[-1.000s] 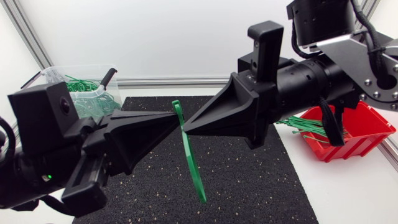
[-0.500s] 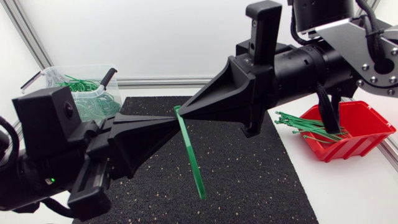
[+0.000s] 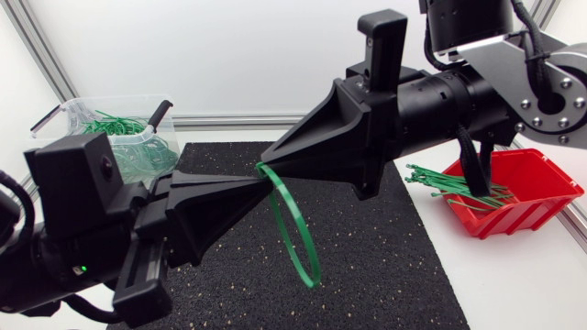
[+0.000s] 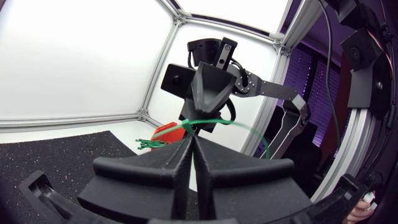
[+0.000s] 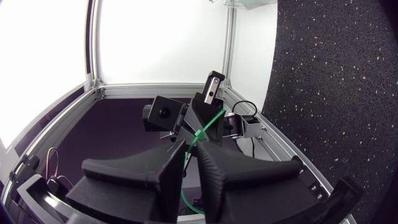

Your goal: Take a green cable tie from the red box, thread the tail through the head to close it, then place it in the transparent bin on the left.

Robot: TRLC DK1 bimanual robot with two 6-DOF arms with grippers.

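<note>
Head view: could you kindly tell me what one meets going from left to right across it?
From the left: transparent bin, left gripper, right gripper, red box. The green cable tie hangs where the grippers meet, so I leave it unplaced.

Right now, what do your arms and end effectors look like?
The left end effector and right end effector are matte black, with broad wedge-shaped fingers. The right arm's silver-grey link carries black cables. A green light glows on the left arm.

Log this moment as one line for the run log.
phase: threading | left gripper: shut on green cable tie | right gripper: shut on same tie | tie shape: loop hanging over black mat | head-tail join: cannot tell
</note>
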